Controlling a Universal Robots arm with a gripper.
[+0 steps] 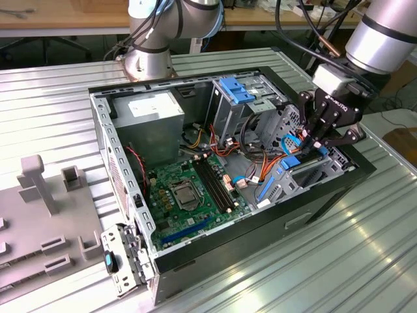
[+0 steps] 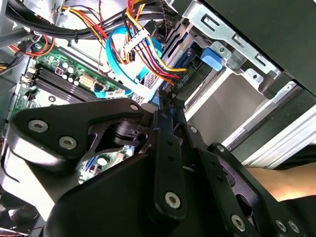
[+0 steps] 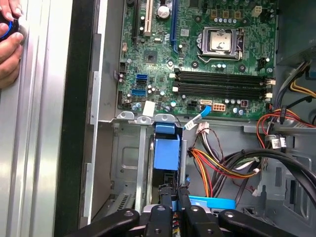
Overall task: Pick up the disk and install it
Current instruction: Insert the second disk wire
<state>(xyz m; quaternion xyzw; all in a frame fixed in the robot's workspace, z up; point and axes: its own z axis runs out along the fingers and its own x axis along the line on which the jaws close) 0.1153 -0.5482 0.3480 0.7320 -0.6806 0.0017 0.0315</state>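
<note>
Hand (image 3: 9, 44) beside case (image 3: 81, 123)

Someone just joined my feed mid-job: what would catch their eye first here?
The open computer case with its green motherboard draws the eye first. The black gripper reaches into the drive bay at the exterior view's right, over a blue carrier. A person's hand rests outside the case in the first wrist view.

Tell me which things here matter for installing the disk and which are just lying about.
Job: disk, gripper, drive bay.
Lying about: motherboard, power supply, cables, grey fixture, a person's hand.
</note>
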